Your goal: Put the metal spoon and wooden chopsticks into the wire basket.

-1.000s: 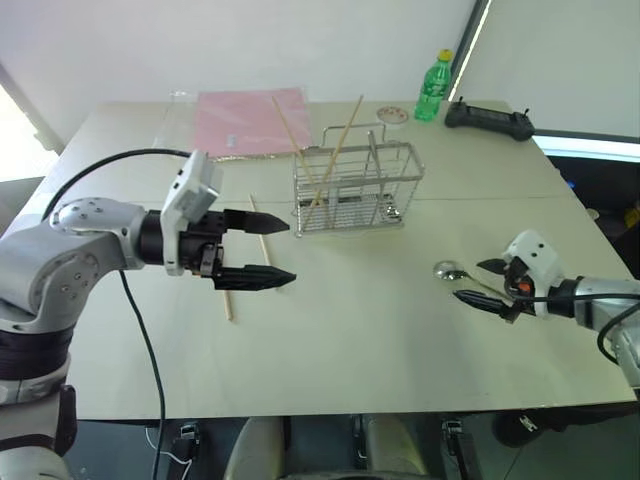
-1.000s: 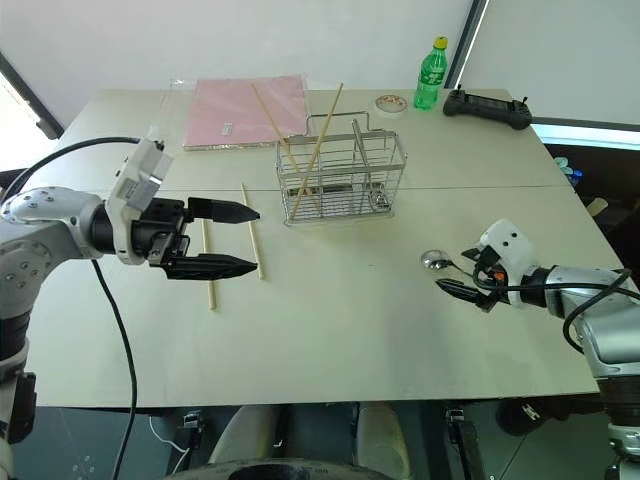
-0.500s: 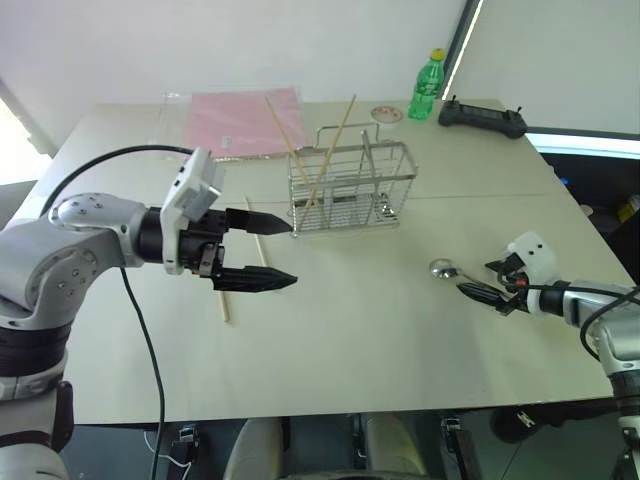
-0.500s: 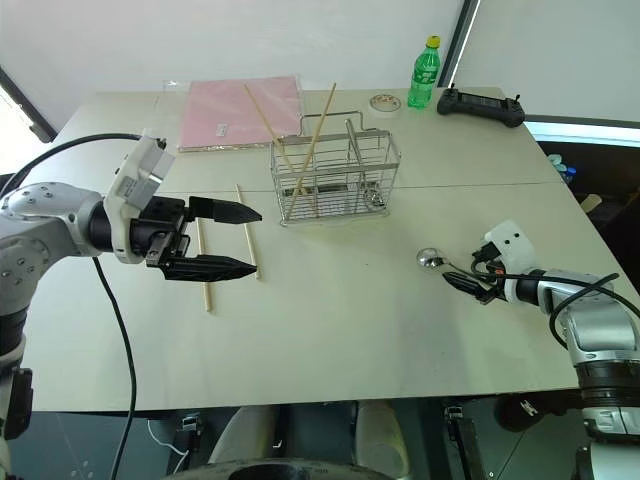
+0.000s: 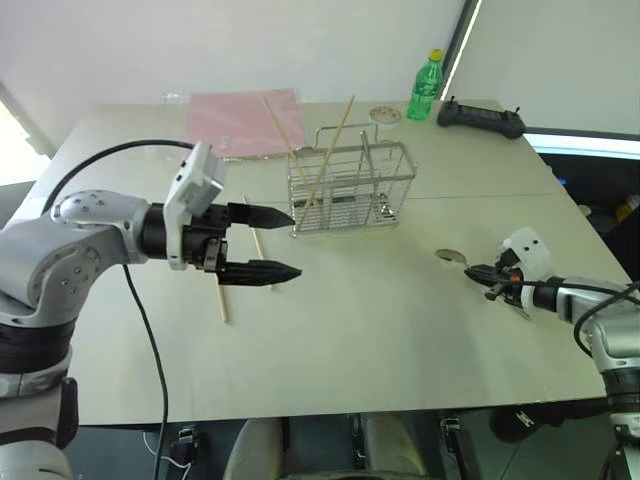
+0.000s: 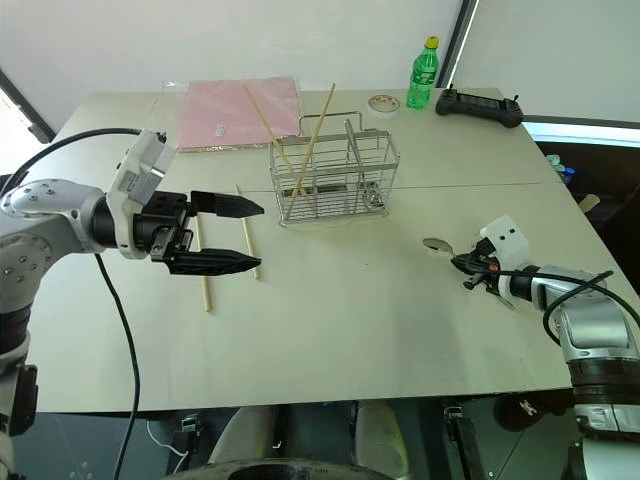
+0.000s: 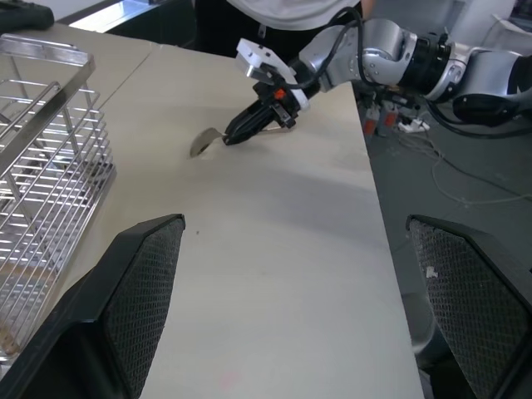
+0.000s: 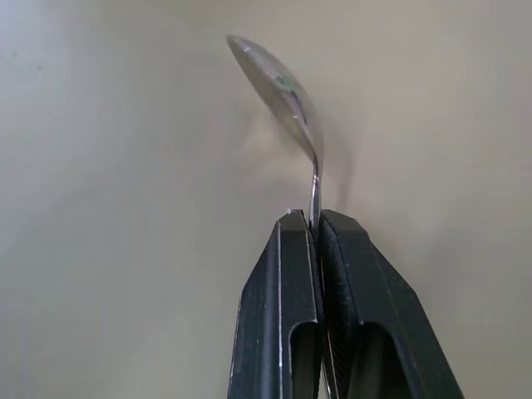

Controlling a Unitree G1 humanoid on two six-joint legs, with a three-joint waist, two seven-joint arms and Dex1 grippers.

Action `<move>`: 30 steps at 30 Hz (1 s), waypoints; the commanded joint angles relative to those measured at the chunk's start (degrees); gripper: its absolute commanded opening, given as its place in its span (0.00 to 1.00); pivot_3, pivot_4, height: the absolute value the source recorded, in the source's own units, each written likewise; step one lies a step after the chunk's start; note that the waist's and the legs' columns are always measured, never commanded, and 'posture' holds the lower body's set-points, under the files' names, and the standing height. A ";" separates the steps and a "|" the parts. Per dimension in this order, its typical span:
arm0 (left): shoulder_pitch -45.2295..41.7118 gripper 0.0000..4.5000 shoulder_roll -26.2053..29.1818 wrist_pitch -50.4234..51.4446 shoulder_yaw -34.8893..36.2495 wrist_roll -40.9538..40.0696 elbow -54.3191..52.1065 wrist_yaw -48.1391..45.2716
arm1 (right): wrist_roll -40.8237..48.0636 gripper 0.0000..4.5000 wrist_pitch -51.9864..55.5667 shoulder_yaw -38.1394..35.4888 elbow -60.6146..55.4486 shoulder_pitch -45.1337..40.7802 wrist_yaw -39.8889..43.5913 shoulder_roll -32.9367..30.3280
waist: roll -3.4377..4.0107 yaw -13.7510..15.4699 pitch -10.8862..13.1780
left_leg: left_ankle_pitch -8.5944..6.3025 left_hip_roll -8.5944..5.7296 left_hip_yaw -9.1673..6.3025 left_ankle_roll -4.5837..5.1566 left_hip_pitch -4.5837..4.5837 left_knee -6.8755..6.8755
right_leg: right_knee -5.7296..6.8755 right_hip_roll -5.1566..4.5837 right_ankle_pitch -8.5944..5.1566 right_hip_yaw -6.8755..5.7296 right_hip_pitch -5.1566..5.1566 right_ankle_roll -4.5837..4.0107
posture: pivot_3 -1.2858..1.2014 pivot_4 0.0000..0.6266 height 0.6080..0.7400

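You will find no readable text, label, brand or number on anything in these views except the Sprite label on the green bottle.

Now clamping the right gripper (image 8: 316, 229) onto the handle of the metal spoon (image 8: 278, 83), fingers previously apart around it. Tilting the spoon bowl up on edge off the table (image 5: 380, 320), previously lying flat.

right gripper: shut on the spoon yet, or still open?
Shut on it. In the right wrist view the right gripper has both black fingers pressed together on the metal spoon handle, bowl sticking out ahead over the table.
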 commanded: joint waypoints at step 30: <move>-11.20 1.00 -5.56 -6.00 1.80 4.83 11.65 3.07 | 17.27 0.02 -2.34 -4.34 -9.00 -36.37 -31.95 30.84 | 0.21 -0.19 0.16 | 0.00 -0.01 0.00 0.01 -0.15 -0.26 | 0.04 0.04 0.14 0.06 -0.30 0.21 | 0.52 0.24 0.86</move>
